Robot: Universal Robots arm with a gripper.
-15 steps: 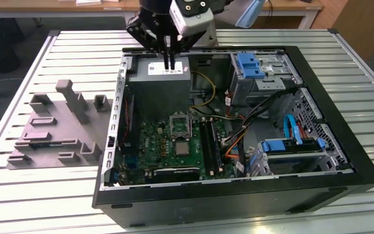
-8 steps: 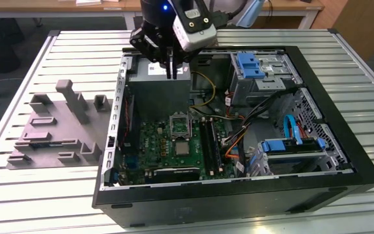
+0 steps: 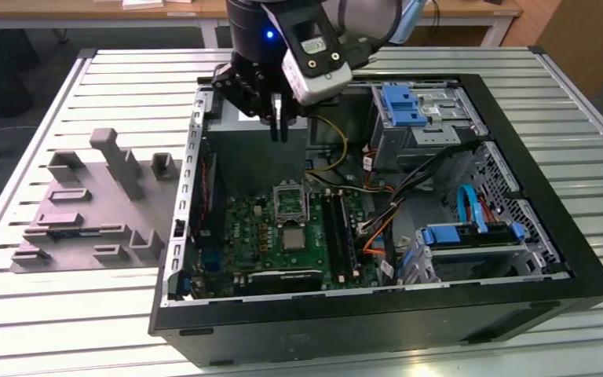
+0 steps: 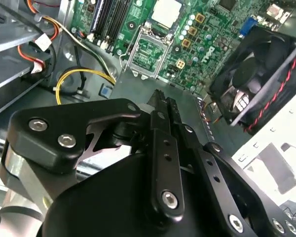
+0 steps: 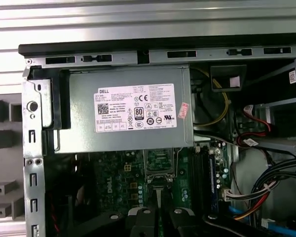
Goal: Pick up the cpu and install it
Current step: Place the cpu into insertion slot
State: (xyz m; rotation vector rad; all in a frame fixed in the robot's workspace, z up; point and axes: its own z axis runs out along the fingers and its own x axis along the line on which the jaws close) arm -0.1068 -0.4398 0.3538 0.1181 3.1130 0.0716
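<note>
Silvery cpu (image 3: 294, 238) flat in the socket on the green motherboard (image 3: 247, 228), just nearer than the opened load frame, top face up, seemingly staged for a downward grasp. Gripper (image 3: 279, 135) high over the power supply (image 5: 123, 108) at the far corner of the case (image 3: 385, 330) on the exterior view's left, fingers pressed together on nothing, well apart from the cpu. Open room above the board; cables (image 3: 427, 177) crowding its right edge.

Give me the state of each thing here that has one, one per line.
Computer case: lying flat on the table, side panel off, inside exposed.
Processor socket: occupied, the cpu seated in it.
Gripper: shut, hanging above the open case near its power supply.
</note>
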